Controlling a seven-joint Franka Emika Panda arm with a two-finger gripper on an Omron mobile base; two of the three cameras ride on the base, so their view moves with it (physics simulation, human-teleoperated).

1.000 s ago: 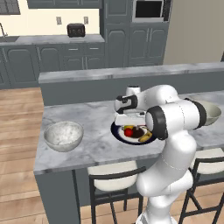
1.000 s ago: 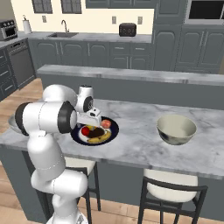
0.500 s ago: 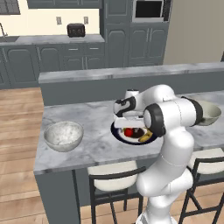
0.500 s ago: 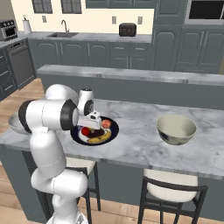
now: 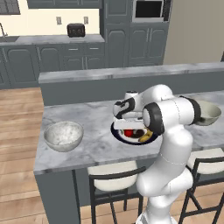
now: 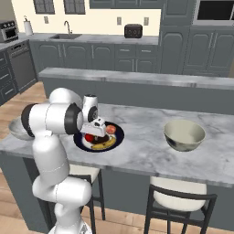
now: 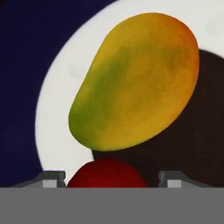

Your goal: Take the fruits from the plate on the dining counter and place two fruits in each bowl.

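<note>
The plate (image 5: 119, 134) (image 6: 116, 137) lies on the dining counter (image 5: 96, 144) (image 6: 146, 155). My gripper (image 5: 128, 123) (image 6: 96, 133) (image 7: 111, 180) hangs low over it, open, with the red round fruit (image 7: 107, 175) (image 6: 89, 138) (image 5: 128, 132) between its fingertips (image 7: 50, 179). Beyond that lies the yellow-green oval fruit (image 7: 135, 83). The banana (image 6: 103, 145) (image 5: 146, 137) rests on the plate's near side and the pinkish-red fruit (image 6: 111, 129) on its far right. The speckled white bowl (image 5: 63, 135) (image 6: 16, 129) stands to the left, the cream-grey bowl (image 6: 184, 135) (image 5: 208, 113) to the right.
A higher plain grey ledge (image 5: 131, 72) (image 6: 151, 77) runs behind the counter. Stools (image 5: 113, 175) (image 6: 180, 194) stand under the counter's front edge. My own arm hides part of the cream-grey bowl in the left base view and part of the white bowl in the right base view.
My hand has dropped lower toward the plate, ending close over the fruits. The fruits, plate and bowls have stayed where they were.
</note>
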